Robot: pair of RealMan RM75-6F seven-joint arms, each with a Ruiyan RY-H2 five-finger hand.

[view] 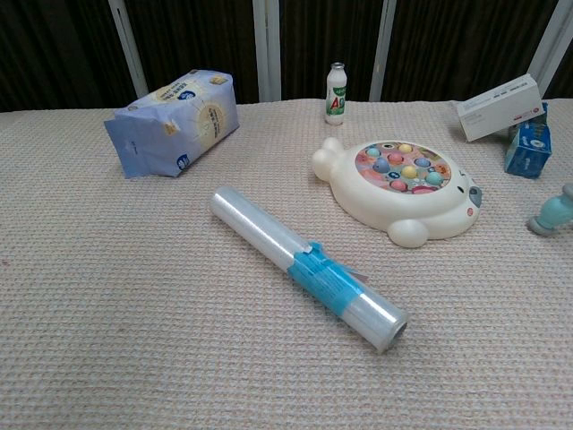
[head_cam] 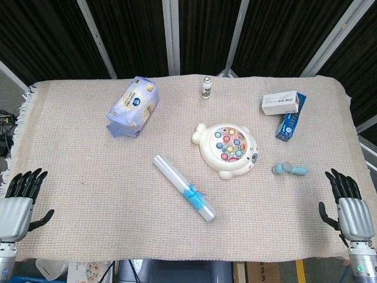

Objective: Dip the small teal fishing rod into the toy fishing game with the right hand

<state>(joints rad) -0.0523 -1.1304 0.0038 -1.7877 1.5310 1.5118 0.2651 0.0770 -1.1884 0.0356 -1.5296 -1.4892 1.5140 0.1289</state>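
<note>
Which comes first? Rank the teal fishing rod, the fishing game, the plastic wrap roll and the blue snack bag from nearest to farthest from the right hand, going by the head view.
From the right hand:
1. Teal fishing rod, just up and left of it.
2. Fishing game, table centre.
3. Plastic wrap roll, left of centre.
4. Blue snack bag, far left corner area.

A cream fishing game [view: 403,190] with coloured fish in its round tray sits on the woven surface [view: 134,313]. Just right of it, at the frame edge, lies the teal fishing rod [view: 555,213]. A clear wrapped roll [view: 304,265] with a blue band lies diagonally in front. Behind stand a blue bag [view: 173,122], a small bottle [view: 336,93], and a white box [view: 499,107] resting on a blue carton [view: 528,147].
</note>
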